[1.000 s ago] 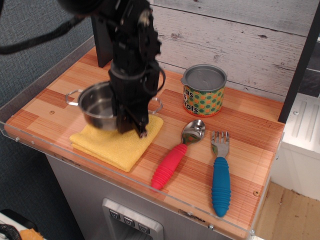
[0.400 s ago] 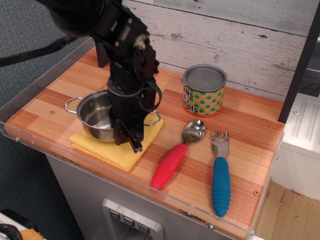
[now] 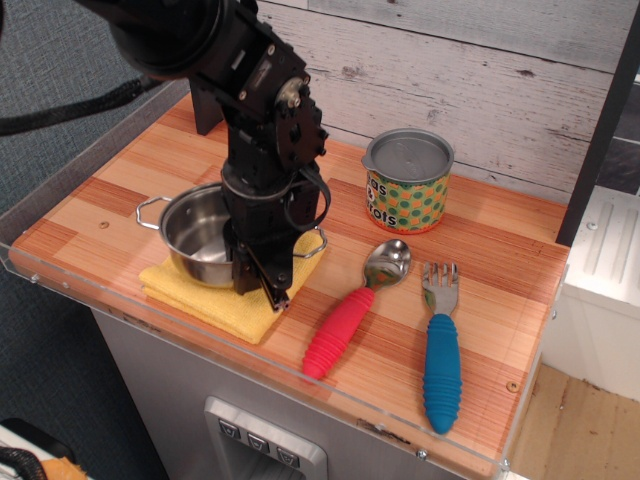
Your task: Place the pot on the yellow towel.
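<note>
While the pot [image 3: 200,238] is being set on the towel [image 3: 232,295], its near rim is being gripped by the gripper [image 3: 262,285]. Release is best being delayed until the base is judged flat and centred.

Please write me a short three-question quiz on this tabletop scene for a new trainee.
1. True or false: the pot sits on the yellow towel.
2. Which utensil lies nearer the towel: A) the blue-handled fork, or B) the red-handled spoon?
3. What stands behind the spoon and fork, near the wall?

Key:
1. True; it rests on the towel, with the tool at its near rim.
2. B.
3. The dotted can with a grey lid.
</note>
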Controlling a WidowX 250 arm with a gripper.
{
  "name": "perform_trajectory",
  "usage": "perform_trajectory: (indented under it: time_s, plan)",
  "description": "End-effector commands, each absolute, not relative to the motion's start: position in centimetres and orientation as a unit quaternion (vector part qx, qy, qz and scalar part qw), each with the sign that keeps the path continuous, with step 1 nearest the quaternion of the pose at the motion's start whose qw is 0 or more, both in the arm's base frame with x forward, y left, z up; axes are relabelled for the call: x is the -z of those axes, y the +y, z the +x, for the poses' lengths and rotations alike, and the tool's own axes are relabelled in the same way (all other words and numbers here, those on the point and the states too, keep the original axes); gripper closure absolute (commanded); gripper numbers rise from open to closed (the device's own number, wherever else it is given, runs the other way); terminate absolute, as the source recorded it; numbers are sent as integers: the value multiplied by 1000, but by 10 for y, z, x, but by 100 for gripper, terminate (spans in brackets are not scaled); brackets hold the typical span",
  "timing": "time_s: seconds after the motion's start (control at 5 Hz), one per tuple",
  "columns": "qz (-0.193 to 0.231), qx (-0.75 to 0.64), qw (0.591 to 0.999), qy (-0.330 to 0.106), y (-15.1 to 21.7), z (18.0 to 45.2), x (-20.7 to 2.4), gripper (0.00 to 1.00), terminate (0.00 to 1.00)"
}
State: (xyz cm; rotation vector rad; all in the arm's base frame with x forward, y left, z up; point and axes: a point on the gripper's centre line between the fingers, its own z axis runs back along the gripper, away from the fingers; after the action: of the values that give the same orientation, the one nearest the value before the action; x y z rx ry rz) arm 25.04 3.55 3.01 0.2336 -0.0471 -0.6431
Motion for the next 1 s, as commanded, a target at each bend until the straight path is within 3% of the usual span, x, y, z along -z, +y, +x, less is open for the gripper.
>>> perform_trajectory:
  time_s: [0.0,0.2,0.4,0.8]
  plan:
    - [111,320,940,-32,33,249,-35,100,0]
    - [102,321,941,-23,36,253,-28,100,0]
    - [84,326,941,-32,37,253,-33,0,0]
    - [62,307,948,-50,38,254,-53,0,0]
